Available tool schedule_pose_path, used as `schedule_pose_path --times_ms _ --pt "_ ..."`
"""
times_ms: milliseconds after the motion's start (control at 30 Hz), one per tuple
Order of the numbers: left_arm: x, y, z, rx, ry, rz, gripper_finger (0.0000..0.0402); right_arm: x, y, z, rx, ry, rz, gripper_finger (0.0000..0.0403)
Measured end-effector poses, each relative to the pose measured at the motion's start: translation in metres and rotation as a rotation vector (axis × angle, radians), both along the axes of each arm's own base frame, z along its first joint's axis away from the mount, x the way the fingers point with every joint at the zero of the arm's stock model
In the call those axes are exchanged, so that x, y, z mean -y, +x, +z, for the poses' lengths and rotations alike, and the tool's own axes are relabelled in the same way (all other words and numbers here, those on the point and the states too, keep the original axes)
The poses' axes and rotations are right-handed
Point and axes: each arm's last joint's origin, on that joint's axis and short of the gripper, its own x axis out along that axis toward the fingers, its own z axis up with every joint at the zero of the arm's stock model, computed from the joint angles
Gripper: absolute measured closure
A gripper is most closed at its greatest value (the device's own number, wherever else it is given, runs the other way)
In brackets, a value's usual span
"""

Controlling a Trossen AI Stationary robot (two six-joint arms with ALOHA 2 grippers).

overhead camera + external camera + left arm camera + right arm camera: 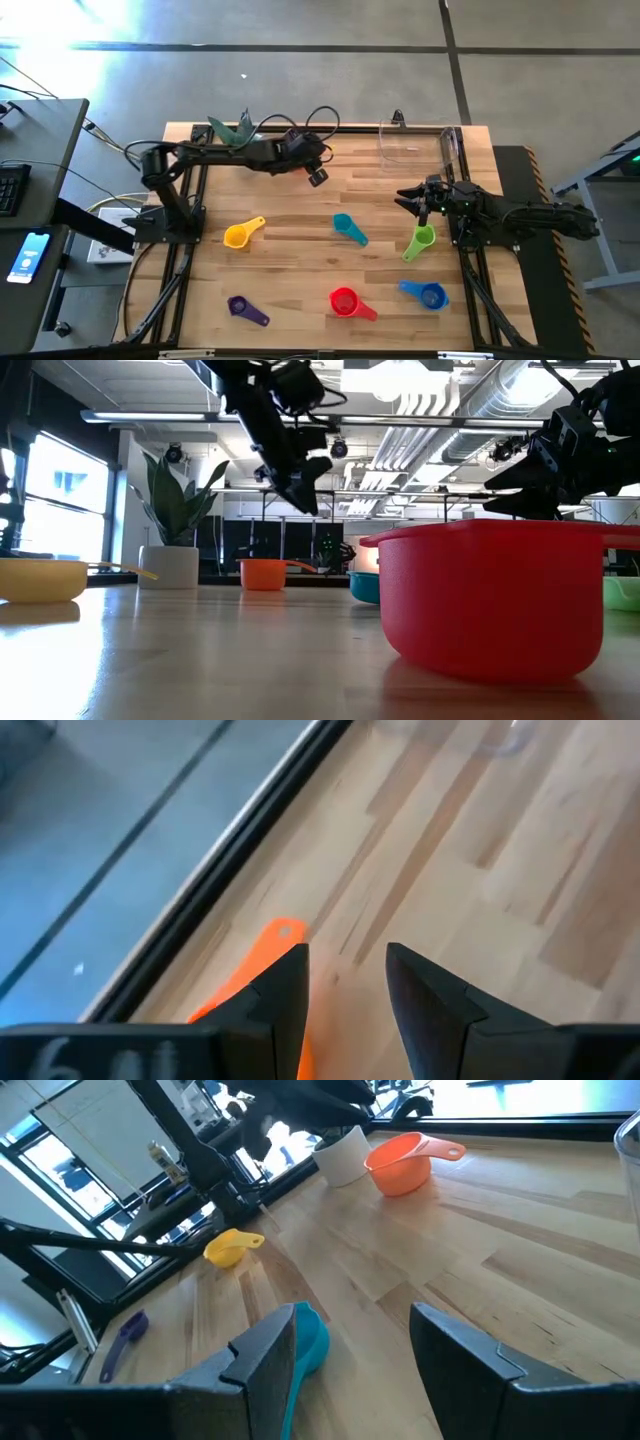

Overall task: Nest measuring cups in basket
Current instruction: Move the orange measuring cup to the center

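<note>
My left gripper (317, 176) (345, 960) hangs open above the far middle of the table, well clear of the wood in the low view (305, 485). The orange cup (265, 573) (400, 1164) stands upright below and beside it; its flat handle (262, 958) shows next to one finger. My arm covers this cup in the high view. The yellow (243, 233), teal (350, 228), green (420, 241), red (345, 300), blue (425, 292) and purple (246, 309) cups lie spread over the table. The clear basket (420, 146) stands at the far right. My right gripper (410, 200) (350, 1342) waits open at the right.
A green plant in a white pot (232, 130) (172, 565) stands at the far left edge, close behind my left arm. A black frame rail (240, 850) runs along the table's far edge. Bare wood lies between the orange cup and the basket.
</note>
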Motion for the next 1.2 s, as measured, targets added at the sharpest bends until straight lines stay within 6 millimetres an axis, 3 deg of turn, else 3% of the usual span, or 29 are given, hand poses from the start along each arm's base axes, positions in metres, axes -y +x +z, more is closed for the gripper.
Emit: schedule_pose_path --times_ms 467,1200 --pt "-0.023 -0.001 -0.023 -0.11 -0.173 0.153 0.0275 0.0 0.0 0.0 -0.003 0.001 0.0 0.0215" --pt "-0.047 -0.019 -0.027 -0.131 -0.239 0.28 0.0275 0.0 0.0 -0.001 -0.007 -0.006 0.001 0.0215"
